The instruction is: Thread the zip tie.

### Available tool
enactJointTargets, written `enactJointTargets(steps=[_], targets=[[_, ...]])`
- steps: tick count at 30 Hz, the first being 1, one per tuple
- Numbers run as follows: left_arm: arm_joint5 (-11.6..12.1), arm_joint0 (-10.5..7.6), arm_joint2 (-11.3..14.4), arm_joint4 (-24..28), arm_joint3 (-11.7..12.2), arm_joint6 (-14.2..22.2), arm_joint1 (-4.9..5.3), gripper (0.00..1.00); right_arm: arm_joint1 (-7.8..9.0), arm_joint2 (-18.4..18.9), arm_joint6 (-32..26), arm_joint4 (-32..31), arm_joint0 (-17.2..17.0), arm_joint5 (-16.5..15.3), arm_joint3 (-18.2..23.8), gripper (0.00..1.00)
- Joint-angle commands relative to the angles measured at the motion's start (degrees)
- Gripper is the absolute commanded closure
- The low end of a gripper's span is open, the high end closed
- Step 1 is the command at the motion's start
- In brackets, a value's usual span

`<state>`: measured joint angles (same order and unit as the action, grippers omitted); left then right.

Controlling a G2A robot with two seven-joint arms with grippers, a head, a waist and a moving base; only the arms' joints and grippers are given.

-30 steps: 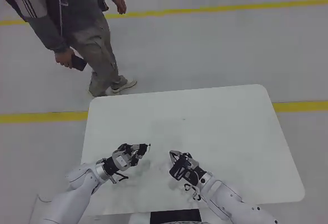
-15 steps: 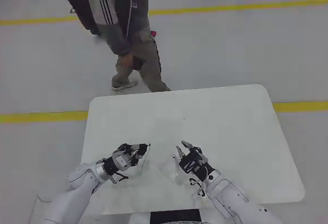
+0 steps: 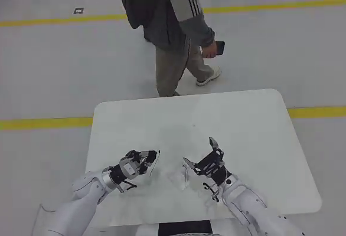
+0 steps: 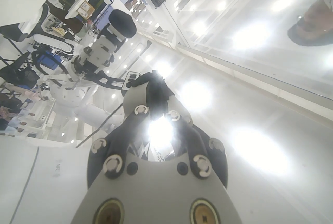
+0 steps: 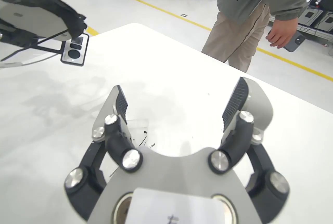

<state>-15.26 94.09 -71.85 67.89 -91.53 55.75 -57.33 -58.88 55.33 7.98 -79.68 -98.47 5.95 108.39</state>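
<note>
My left gripper (image 3: 147, 157) hovers well above the near left of the white table (image 3: 238, 124), shut on a thin dark zip tie (image 3: 153, 165) that hangs from its fingertips. In the left wrist view the gripper (image 4: 153, 80) points up at the ceiling, and the zip tie (image 4: 104, 123) runs as a fine line beside it. My right gripper (image 3: 199, 153) is a short way to the right of it, open and holding nothing. The right wrist view shows its ribbed pads (image 5: 121, 103) spread wide over the table (image 5: 169, 64), with the left gripper (image 5: 75, 25) farther off.
A small clear plastic piece (image 3: 182, 175) lies on the table between the two grippers, just under the right gripper (image 5: 136, 129). The far half of the table is bare white surface with rounded corners.
My right gripper has opened wide, turned, and shifted to the right, away from the left gripper. The left arm has kept still with the zip tie.
</note>
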Motion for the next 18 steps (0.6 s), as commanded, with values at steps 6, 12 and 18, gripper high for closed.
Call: enactJointTargets(steps=[6,12,18], targets=[[0.3,-0.45,-0.3,-0.9,-1.1,5.9,0.29,1.0,0.26,5.8,5.6,8.1,-3.0,-1.7,0.7,0.0],[1.2,0.25,-1.4,0.5,-3.7,8.7,0.47,1.0,0.05,8.3,9.5,13.3,-4.2,-4.2,0.9,0.0],[1.5,0.39,-1.6,0.3,-3.9,8.7,0.51,1.0,0.03,8.4,9.5,13.5,-4.2,-4.5,0.7,0.0]])
